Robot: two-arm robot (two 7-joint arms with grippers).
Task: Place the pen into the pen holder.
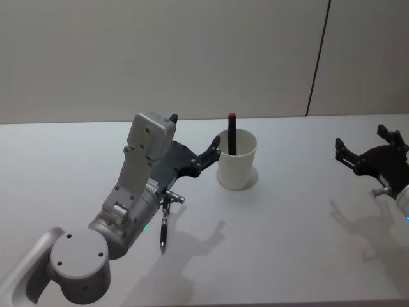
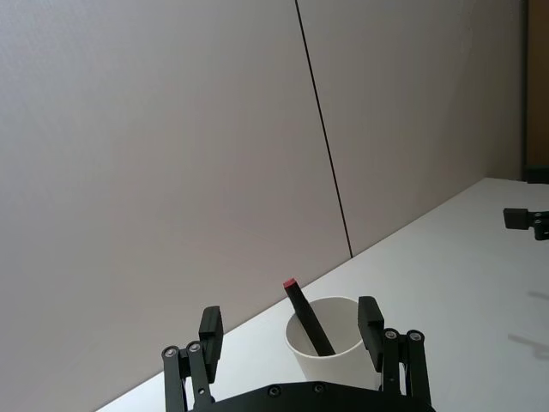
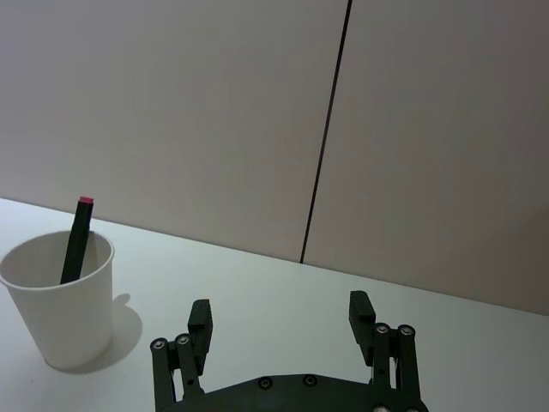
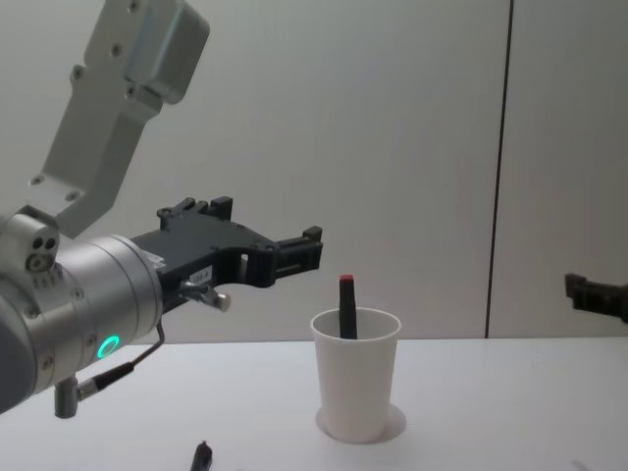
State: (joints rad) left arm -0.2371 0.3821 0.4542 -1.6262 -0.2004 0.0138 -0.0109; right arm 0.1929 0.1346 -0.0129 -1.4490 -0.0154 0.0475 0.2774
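- Left arm [image 1: 131, 192]: silver-grey jointed metal arm w/ green light ring on one joint. Reaching fwd from lower left over the flat white counter [image 1: 294, 256].
- Slim dark pen-like stick [image 1: 163, 235]: lying flat on counter beneath left arm, nr its shadow, well apart from the cup. Exact type not clear.
- Left hand [image 2: 290, 319]: black, two-fingered, held off the counter just left of the cup. In chest view, higher than the rim & apart from it. Fingers pointing toward the cup, spread wide, nothing betw. them.
- Pen holder [image 1: 236, 169]: plain white paper cup, tapered toward base, w/ rolled rim. Upright on counter, approx. mid-width, betw. the two hands & much nearer the left one.
- Pen [image 1: 232, 134]: black barrel w/ red end. Standing inside pen holder, tilted against its wall, red end up & sticking out abv. the rim. Free of both hands.
- Right hand [image 3: 280, 307]: black, two-fingered, at far right, off the counter & well apart from pen holder. Fingers spread wide, empty.
- Backdrop: pale plain wall [image 1: 160, 57] behind counter, w/ one thin dark vertical seam [image 1: 317, 57] right of the cup.
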